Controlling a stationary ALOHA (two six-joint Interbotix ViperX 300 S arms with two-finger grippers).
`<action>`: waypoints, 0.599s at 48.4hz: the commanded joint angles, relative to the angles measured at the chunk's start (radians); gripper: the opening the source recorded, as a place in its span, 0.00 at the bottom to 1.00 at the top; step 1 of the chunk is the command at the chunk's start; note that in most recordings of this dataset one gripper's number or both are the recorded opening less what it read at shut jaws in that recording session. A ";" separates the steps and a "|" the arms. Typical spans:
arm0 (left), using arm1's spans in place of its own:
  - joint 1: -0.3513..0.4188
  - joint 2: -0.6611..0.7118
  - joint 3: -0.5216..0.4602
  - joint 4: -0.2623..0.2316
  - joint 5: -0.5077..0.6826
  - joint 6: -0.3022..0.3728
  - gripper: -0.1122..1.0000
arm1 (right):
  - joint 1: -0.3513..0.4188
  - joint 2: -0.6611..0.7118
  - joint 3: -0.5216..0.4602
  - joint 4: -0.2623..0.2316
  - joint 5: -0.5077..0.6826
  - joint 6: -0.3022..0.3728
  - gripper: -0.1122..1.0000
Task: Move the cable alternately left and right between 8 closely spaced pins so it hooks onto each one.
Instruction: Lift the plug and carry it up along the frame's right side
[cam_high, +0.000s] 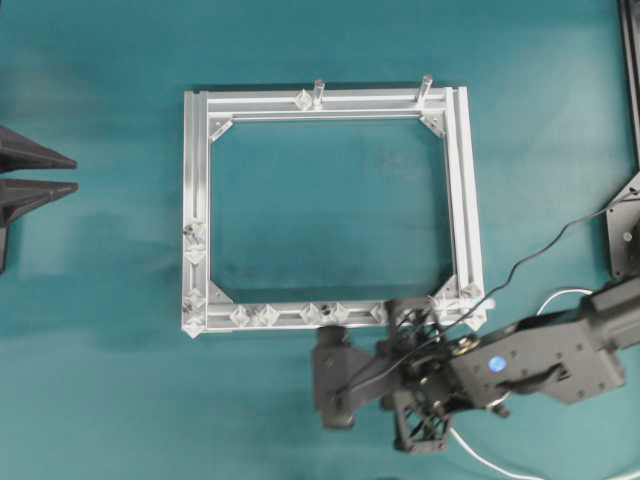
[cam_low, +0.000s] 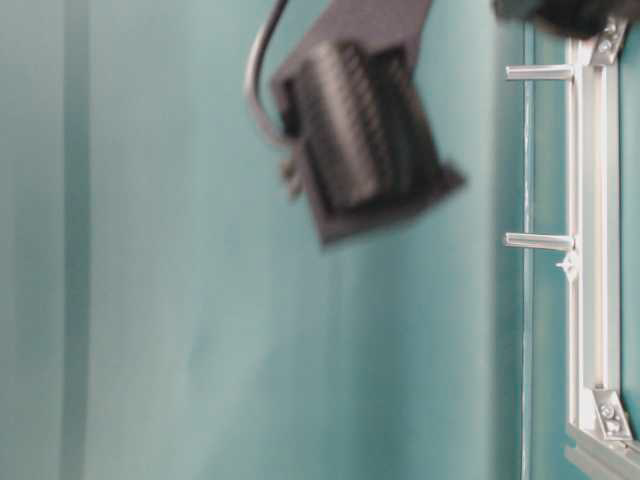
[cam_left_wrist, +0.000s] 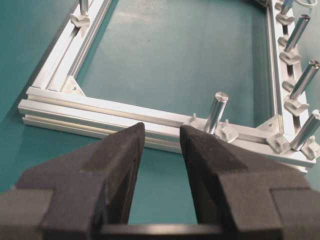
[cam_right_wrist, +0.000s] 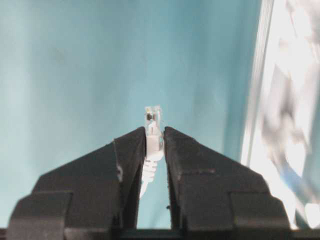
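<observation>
**A:** The right gripper (cam_right_wrist: 155, 137), a pair of black wedge-shaped foam-padded fingers, is pinching the long thin white flexible cable (cam_right_wrist: 149, 167) just behind its small clear-white plug (cam_right_wrist: 153, 116). The plug is poking out past the fingertips, which seems deliberate: a free tip can be steered around each pin.

**B:** Where is that sitting relative to the frame?

**A:** In the overhead view, the right arm is reaching in from the lower right, with its gripper just below the bottom rail of the square silver aluminium frame (cam_high: 200, 200), near the bottom right corner. The rest of the white cord is trailing off behind the arm toward the lower right edge.

**B:** And the pins?

**A:** The upright silver cylindrical metal pins (cam_high: 262, 315) are lining the bottom rail and the lower left side. None is showing any cable on it, so I am judging the weaving as not yet begun.

**B:** What is the other arm doing?

**A:** The left gripper (cam_left_wrist: 161, 137), also black and wedge-fingered, is partly open with nothing between its fingers. It is hanging at the left edge, well apart from the frame, probably keeping out of the way. Its camera is looking across a rail carrying upright silver cylindrical posts (cam_left_wrist: 216, 111).

**B:** How does the cable look?

**A:** Thin, limp, slightly curved below the plug.
</observation>
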 joint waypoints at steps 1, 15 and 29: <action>0.003 0.006 -0.011 0.002 -0.014 -0.009 0.45 | 0.008 -0.083 0.032 -0.008 0.009 0.049 0.24; 0.003 0.006 -0.009 0.003 -0.014 -0.009 0.44 | 0.017 -0.153 0.101 -0.009 0.017 0.265 0.24; 0.003 0.006 -0.009 0.003 -0.014 -0.009 0.45 | 0.015 -0.153 0.110 -0.060 0.035 0.623 0.24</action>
